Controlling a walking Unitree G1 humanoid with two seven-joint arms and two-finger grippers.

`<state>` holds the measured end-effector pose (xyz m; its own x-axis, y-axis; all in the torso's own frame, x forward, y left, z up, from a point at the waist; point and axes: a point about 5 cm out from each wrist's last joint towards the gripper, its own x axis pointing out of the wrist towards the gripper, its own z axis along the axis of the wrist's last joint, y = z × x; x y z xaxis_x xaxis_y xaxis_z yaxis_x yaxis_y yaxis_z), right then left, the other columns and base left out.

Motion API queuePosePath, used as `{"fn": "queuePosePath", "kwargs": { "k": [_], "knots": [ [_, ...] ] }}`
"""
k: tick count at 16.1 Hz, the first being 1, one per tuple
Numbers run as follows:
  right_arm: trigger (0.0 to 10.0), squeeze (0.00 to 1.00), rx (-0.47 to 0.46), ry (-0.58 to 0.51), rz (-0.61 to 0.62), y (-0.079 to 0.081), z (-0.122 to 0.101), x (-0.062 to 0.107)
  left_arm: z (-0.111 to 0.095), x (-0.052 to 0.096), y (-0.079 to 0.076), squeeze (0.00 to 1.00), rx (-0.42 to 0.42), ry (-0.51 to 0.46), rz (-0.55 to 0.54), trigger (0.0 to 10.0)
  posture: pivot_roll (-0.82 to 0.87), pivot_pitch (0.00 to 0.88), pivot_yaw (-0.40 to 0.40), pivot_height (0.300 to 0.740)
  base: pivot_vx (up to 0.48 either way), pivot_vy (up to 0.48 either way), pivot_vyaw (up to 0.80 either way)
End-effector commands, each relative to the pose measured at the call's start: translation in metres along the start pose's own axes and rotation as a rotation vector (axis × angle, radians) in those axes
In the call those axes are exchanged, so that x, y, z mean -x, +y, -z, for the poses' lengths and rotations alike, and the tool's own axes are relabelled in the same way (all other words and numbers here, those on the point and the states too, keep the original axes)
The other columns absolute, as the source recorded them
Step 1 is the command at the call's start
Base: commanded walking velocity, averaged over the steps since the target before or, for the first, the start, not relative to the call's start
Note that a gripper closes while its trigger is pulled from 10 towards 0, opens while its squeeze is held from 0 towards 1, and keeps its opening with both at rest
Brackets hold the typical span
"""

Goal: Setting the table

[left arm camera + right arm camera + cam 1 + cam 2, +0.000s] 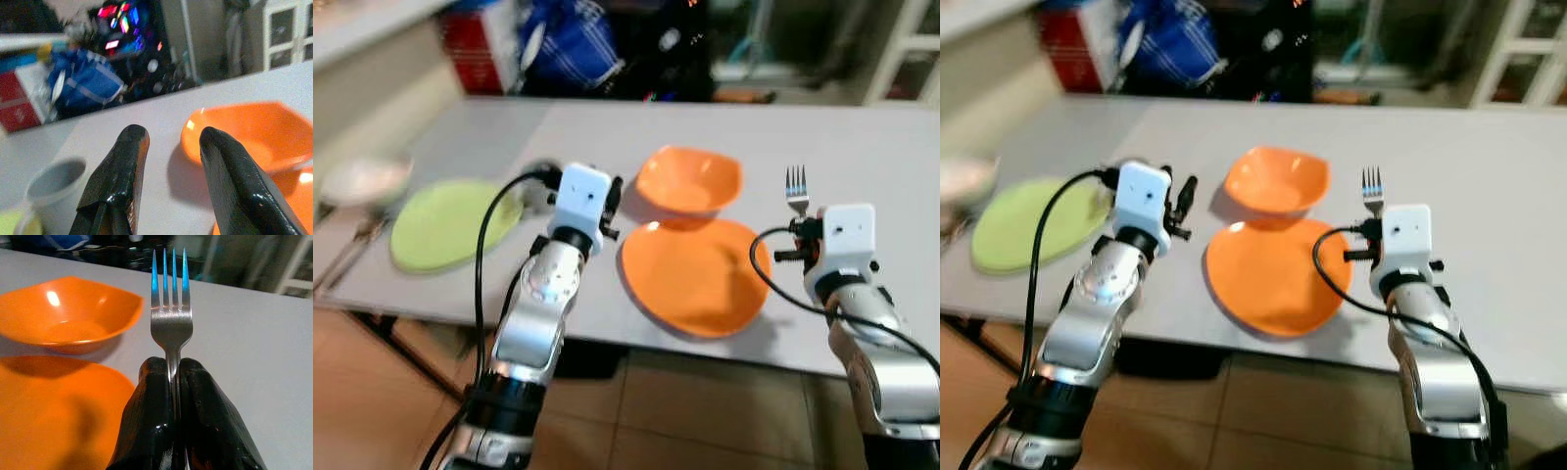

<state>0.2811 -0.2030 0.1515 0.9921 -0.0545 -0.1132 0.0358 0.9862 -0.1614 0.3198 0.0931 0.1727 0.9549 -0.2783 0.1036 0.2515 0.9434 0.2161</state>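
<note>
A metal fork [170, 316] stands tines-up, and my right gripper [172, 366] is shut on its handle, held over the grey table [862, 157] just right of the orange plate [695, 276]. Behind that plate sits an orange bowl [688, 179]. My left gripper [168, 142] is open with nothing between its fingers, hovering left of the orange bowl [247, 129]. A grey cup [53, 185] stands close beside it. To the left lies a green plate [448, 223].
A white bowl [364, 180] and some cutlery [352, 247] lie at the table's far left. A blue bag [566, 44] and a red box [475, 49] stand beyond the far edge. The table's near edge runs just below the orange plate, with tiled floor [705, 421] beneath.
</note>
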Motion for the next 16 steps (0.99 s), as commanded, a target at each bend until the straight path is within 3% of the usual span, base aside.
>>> {"fn": "queuePosePath", "kwargs": {
  "k": [1, 3, 7, 10, 16],
  "knots": [
    [10.0, 0.0, -0.06, 0.002, -0.016, 0.004, -0.002, -0.001, -0.001, 0.001, 0.006, 0.0, -0.046, -0.008, 0.003, 10.0, -0.16, 0.0, 0.077, 0.74, 0.0, 0.0, 0.0],
    [10.0, 0.0, -0.072, 0.019, 0.001, 0.004, -0.001, -0.001, 0.0, 0.002, 0.004, 0.0, -0.072, -0.008, 0.051, 10.0, -0.16, 0.0, 0.081, 0.74, 0.0, 0.0, 0.0],
    [10.0, 0.0, -0.109, 0.109, 0.117, -0.008, 0.006, -0.006, 0.0, 0.011, -0.01, 0.0, -0.114, -0.047, 0.303, 10.0, -0.16, 0.0, 0.088, 0.74, 0.0, 0.0, 0.0],
    [10.0, 0.0, -0.121, 0.184, 0.211, -0.022, 0.012, -0.01, 0.0, 0.02, -0.021, 0.0, -0.09, -0.063, 0.482, 10.0, -0.17, 0.0, 0.095, 0.74, 0.0, 0.0, 0.0],
    [10.0, 0.0, -0.154, 0.321, 0.211, -0.032, 0.031, -0.03, 0.008, 0.041, -0.039, 0.0, 0.015, 0.016, 0.808, 10.0, -0.17, 0.0, 0.11, 0.74, 0.0, 0.0, 0.0]
  ]
}}
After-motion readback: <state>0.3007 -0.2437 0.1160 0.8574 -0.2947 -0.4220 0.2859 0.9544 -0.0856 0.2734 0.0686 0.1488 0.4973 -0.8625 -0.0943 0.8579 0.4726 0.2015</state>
